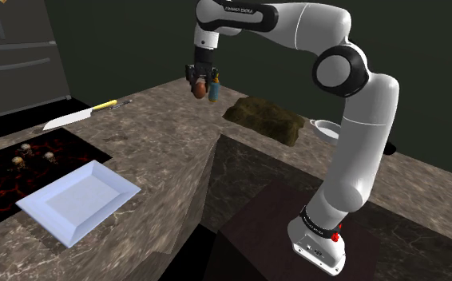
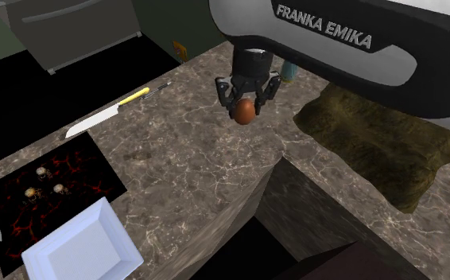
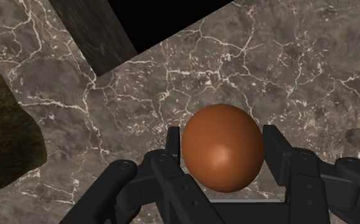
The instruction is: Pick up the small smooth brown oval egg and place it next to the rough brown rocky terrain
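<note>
Tool point(image 3: 222, 137) clenched on the egg point(image 3: 223, 147) — both black fingers press its flanks, and its rounded end bulges out past the fingertips, so the grip alone carries it. Egg is smooth and orange-brown, held in the air well clear of the marbled surface point(image 3: 140, 89), near the inner corner where a dark gap cuts in. That height reads to me as transit clearance: the lift is done, the placing is not yet. Rocky terrain point(image 1: 264, 118) — a rough olive-brown mound — lies on the surface to the shoulder view's right of the tool, near but apart from it. The bare marble along its near side looks the fair landing spot. Just behind the tool stands a small upright thing, possibly a bottle point(image 1: 214, 88); the view is poor there, but it is worth skirting. Farther off, out of the likely path: a yellow-handled knife point(image 1: 77, 116) and a white tray point(image 1: 79, 198) beside a dark mat point(image 1: 9, 190).
</note>
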Controlling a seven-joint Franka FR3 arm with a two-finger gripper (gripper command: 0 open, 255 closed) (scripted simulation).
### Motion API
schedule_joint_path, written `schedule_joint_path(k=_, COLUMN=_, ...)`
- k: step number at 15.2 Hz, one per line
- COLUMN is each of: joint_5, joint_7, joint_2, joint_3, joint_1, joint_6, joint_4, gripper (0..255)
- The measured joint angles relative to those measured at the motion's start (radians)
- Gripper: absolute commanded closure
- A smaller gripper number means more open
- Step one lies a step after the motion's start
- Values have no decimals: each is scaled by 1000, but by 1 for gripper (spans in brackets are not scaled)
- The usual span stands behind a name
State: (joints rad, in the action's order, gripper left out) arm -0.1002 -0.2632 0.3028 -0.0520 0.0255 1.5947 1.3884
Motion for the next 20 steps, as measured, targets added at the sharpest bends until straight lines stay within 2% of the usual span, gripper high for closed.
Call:
schedule_joint_path(k=4, joint_5=-5, joint_7=64, joint_2=-145, joint_3=22, joint_1=-37, joint_6=56, joint_4=207, gripper=255)
schedule_joint_path(k=10, joint_5=1, joint_7=163, joint_2=-321, joint_3=66, joint_1=-89, joint_6=90, joint_4=427, gripper=255)
schedule_joint_path(k=15, joint_5=21, joint_7=247, joint_2=-471, joint_3=113, joint_1=-131, joint_6=95, joint_4=590, gripper=255)
schedule_joint_path(k=20, joint_5=54, joint_7=336, joint_2=-581, joint_3=169, joint_1=-176, joint_6=90, joint_4=701, gripper=255)
